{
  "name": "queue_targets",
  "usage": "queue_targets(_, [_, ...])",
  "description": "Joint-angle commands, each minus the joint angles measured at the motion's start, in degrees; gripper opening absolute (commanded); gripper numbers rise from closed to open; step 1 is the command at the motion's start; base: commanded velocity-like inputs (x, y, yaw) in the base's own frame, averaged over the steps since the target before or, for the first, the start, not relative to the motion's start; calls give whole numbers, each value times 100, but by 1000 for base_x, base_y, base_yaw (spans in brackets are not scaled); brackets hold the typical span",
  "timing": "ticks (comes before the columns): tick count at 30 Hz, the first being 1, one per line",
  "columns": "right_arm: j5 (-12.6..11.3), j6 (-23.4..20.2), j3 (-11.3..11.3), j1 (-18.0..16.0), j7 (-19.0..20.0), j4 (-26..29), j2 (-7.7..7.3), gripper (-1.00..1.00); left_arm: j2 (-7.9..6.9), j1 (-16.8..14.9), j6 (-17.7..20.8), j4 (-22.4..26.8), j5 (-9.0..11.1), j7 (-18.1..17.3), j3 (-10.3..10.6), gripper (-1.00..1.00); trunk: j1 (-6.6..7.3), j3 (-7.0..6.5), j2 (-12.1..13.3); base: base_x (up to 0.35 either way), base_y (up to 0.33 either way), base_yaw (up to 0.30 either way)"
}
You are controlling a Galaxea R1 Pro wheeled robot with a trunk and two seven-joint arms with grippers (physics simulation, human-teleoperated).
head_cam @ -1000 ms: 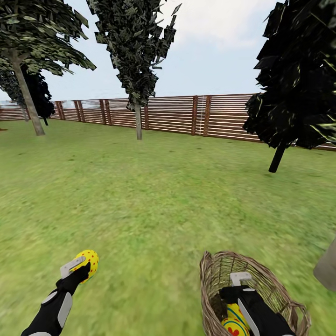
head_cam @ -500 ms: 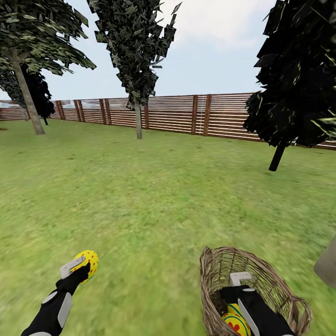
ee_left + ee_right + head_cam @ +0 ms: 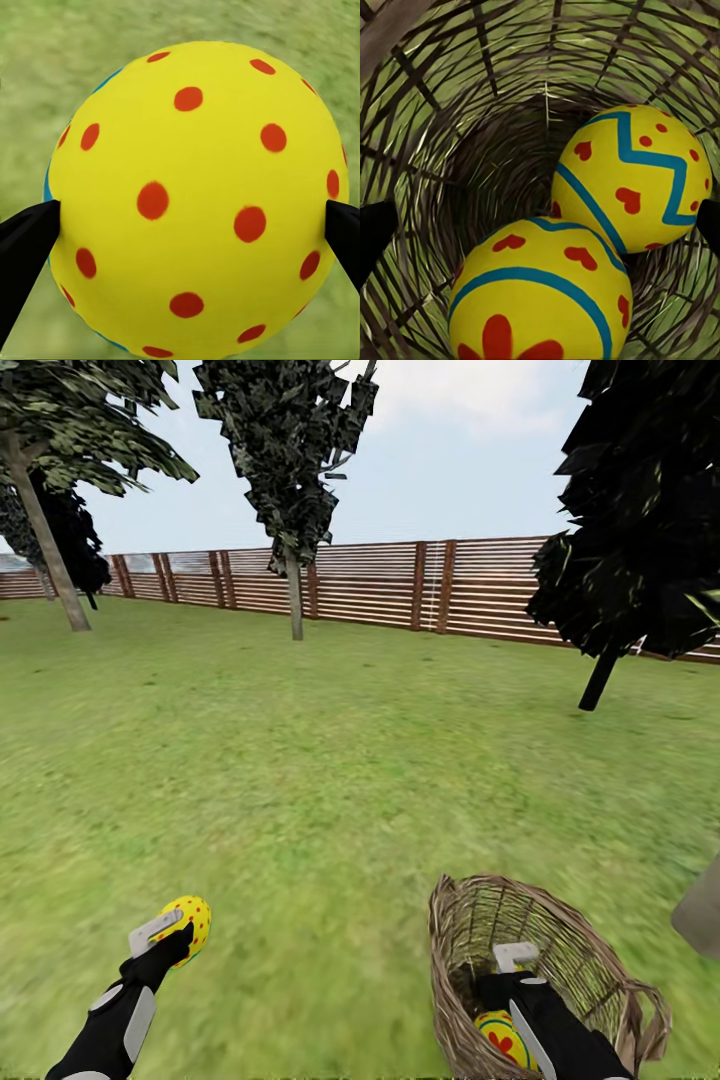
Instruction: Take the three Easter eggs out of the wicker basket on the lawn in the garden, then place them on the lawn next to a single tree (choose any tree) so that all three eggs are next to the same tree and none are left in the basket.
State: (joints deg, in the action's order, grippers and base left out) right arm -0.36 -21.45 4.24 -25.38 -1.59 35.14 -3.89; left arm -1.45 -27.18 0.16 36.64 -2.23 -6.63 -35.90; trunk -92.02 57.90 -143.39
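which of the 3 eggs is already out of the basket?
The red-dotted egg held in the left gripper over the lawn. The other two eggs lie inside the wicker basket.

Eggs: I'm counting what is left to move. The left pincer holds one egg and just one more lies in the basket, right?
Not quite. The left pincer does hold one egg, but the right wrist view shows two eggs in the basket: one and another.

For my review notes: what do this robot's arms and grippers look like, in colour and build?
Both arms are matte black with light grey panels along the forearms. The left gripper and the right gripper each end in black fingers, with a pale grey, flat, angular finger plate showing in the head view. No cables or markings can be made out.
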Motion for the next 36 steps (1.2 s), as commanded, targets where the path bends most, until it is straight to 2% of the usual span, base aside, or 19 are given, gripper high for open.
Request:
queue_targets(1, [-1, -35, 33, -2, -17, 10, -7, 100, 5, -6, 2, 1, -23, -49, -38, -100, -1, 28, -4, 0, 0, 0])
queue_targets(18, [-8, -35, 33, -1, -17, 2, 2, 100, 5, -6, 2, -6, -30, -49, -33, -100, -45, 405, -27, 0, 0, 0])
queue_targets(24, [-8, -35, 41, -1, -17, 1, 5, 100, 13, -6, -7, 1, -26, -74, -39, -100, -45, 405, -27, 0, 0, 0])
queue_targets(27, [-2, -35, 34, 1, -17, 1, 66, 100, 13, -6, -5, -2, -28, -70, -33, -100, -53, 471, -31, 0, 0, 0])
queue_targets(32, [1, -35, 34, 0, -17, 1, 81, 100, 13, -6, 2, -1, -32, -67, -31, -100, -66, 582, -37, 0, 0, 0])
queue_targets(36, [1, -35, 33, 0, -18, 1, 81, 100, 13, -6, -6, 1, -27, -75, -38, -100, -66, 582, -37, 0, 0, 0])
